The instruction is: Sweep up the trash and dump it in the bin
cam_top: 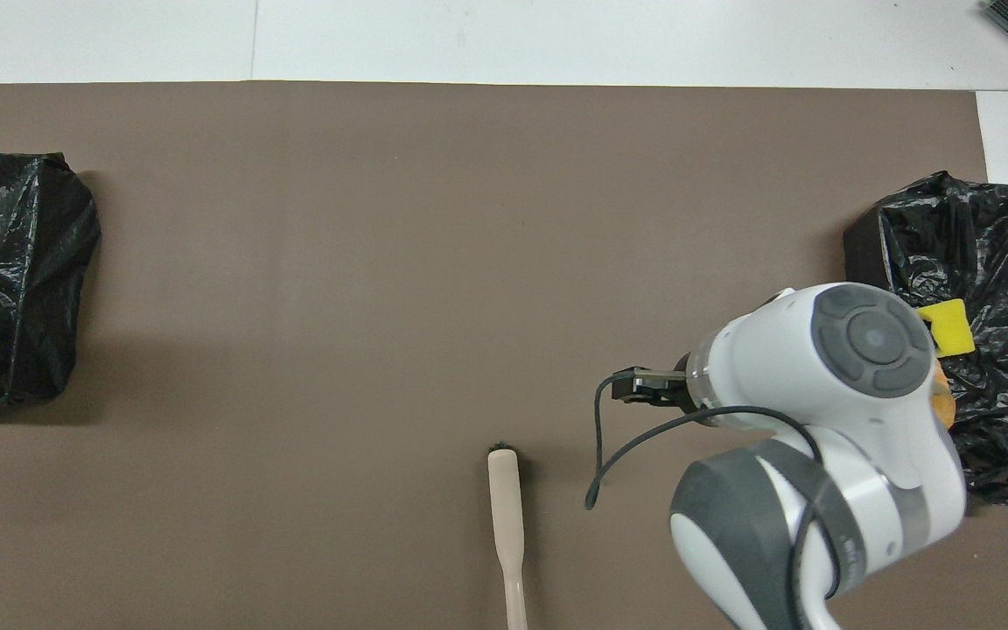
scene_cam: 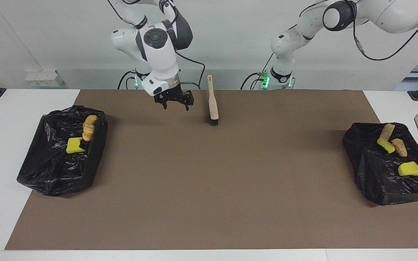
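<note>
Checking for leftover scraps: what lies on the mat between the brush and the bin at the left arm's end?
Nothing: between the brush and that bin the brown mat is bare, clearest in the facing view.

High facing and overhead cameras

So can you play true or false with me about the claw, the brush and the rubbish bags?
1. The right claw is holding the beige brush with black bristles. False: the claw is open, up beside the brush, not touching it.
2. Both black plastic bin bags have yellow sponge chunks in them. True.
3. Some scraps lie loose on the brown mat. False: every scrap in view sits in a bag.
4. The bag at the left arm's end holds more scraps than the other one. True: four show there, two in the other.
</note>
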Available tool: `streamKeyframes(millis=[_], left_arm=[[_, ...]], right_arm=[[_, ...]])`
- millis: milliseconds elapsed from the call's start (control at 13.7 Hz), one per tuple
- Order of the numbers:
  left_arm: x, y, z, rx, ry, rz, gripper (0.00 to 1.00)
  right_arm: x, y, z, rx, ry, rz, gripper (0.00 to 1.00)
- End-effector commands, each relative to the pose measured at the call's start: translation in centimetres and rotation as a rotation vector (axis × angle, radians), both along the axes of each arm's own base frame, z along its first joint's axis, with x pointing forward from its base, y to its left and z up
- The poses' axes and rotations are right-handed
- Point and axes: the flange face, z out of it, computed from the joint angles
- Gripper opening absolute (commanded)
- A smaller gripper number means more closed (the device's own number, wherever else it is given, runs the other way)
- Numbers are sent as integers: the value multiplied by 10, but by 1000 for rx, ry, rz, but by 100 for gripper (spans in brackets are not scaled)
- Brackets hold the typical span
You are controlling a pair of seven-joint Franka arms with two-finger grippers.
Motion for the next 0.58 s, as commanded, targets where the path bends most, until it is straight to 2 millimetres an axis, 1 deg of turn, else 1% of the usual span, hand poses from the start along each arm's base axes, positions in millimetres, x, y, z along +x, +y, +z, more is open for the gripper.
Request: streamKeyframes(millis=[0, 73, 146, 218, 291, 364, 437, 510], left_arm=[[1, -41, 24, 18, 20, 18, 0], [0, -54, 28, 6, 27, 30, 0], [-7, -67, 31, -22, 24, 69, 0], [-14, -86, 23, -69, 22, 120, 0], [-20, -110, 14, -102, 10, 166, 0], [-26, -133, 8, -131, 1, 207, 0], [-29, -157, 0, -175, -6, 249, 0], [-31, -180, -5, -231, -22, 305, 0]], right_arm=[[21, -47, 21, -8, 1, 77, 100], [28, -67, 32, -2, 2, 104, 100], [32, -84, 42, 0, 4, 111, 100], [34, -98, 52, -7, 4, 105, 100], [37, -115, 65, -25, 1, 106, 100], [40, -131, 81, -39, -4, 125, 100], [41, -142, 96, -52, -15, 155, 100], [41, -156, 105, -65, -18, 165, 100]])
